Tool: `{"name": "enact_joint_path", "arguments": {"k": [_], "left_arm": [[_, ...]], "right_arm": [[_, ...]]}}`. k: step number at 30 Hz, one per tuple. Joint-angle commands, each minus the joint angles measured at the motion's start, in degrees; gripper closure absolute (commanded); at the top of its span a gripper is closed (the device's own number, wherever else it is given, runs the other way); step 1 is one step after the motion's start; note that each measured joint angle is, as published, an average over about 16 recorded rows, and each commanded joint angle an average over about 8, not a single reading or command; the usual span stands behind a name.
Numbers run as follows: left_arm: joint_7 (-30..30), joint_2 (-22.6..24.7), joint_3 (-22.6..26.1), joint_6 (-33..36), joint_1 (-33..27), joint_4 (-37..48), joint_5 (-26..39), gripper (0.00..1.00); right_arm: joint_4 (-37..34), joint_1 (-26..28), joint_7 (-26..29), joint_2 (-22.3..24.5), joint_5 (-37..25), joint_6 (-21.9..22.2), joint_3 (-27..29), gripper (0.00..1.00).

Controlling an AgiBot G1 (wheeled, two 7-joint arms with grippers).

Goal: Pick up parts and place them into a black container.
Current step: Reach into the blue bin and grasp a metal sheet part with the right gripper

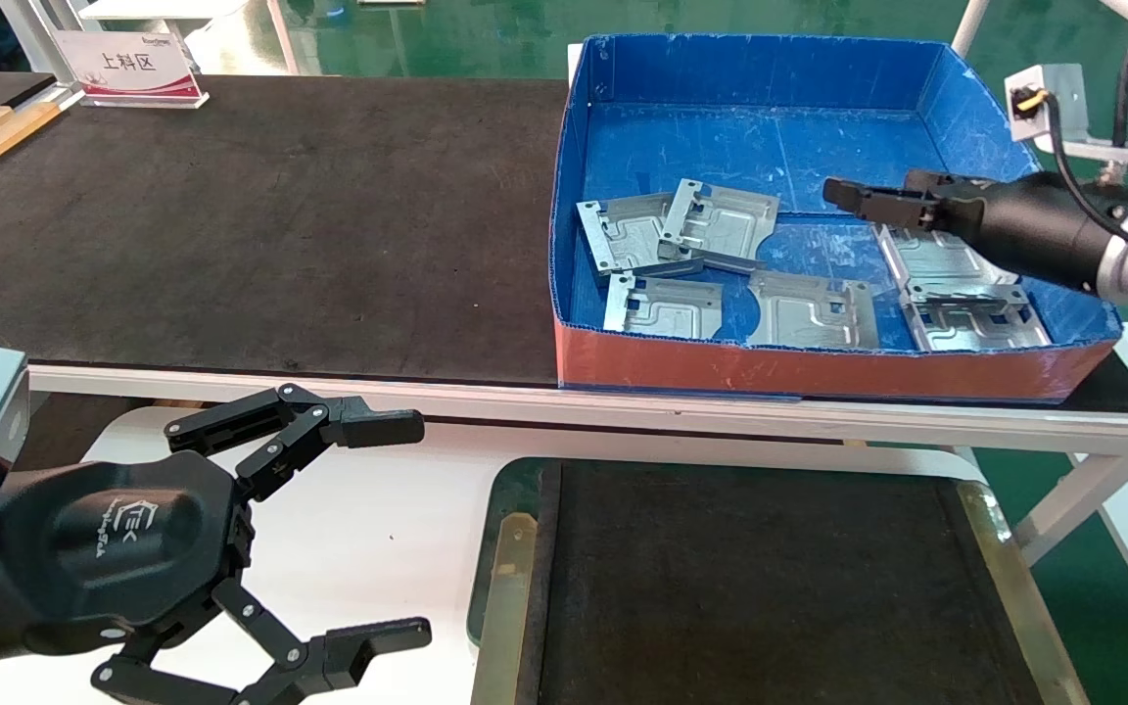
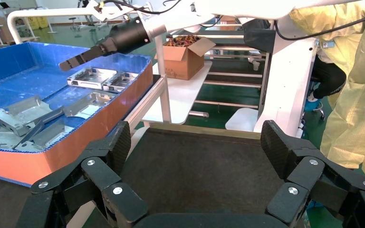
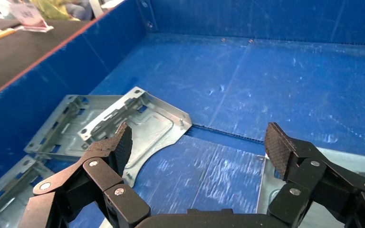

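Inside corrugated blue box (image 1: 770, 88), shiny stamped parts (image 1: 721, 223)

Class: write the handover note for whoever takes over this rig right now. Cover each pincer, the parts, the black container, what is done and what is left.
Right pincer: open, empty, hanging inside the blue box above its floor, between the part groups.
Left pincer: open, empty, parked low beside the black container.
Parts: six, all in the blue box; a leaning one overlaps another, the rest lie nearer the red front wall and right side.
Done: nothing yet; the container holds no parts.
Left: grasp each part and move it into the container.
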Motion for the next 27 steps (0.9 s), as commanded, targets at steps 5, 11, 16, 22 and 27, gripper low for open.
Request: {"name": "enact_joint_path", "arguments": {"k": [5, 11, 16, 22, 27], "left_arm": [[0.0, 0.0, 0.0, 0.0, 0.0, 0.0, 0.0, 0.00], [0.0, 0.0, 0.0, 0.0, 0.0, 0.0, 0.0, 0.00], [0.0, 0.0, 0.0, 0.0, 0.0, 0.0, 0.0, 0.00], [0.0, 0.0, 0.0, 0.0, 0.0, 0.0, 0.0, 0.00], [0.0, 0.0, 0.0, 0.0, 0.0, 0.0, 0.0, 0.00]], "right_arm": [[-5.2, 5.1, 4.3, -2.2, -5.6, 1.5, -3.8, 0.00], [-8.2, 8.3, 7.8, -3.5, -9.7, 1.3, -6.6, 0.00], [-9.6, 9.4, 9.4, -4.4, -12.0, 2.2, -8.3, 0.00], [-10.8, 9.8, 10.9, -5.1, -13.6, 4.2, -9.3, 0.22], [-10.9, 9.8, 11.4, -5.5, -14.2, 5.4, -9.8, 0.84]]}}
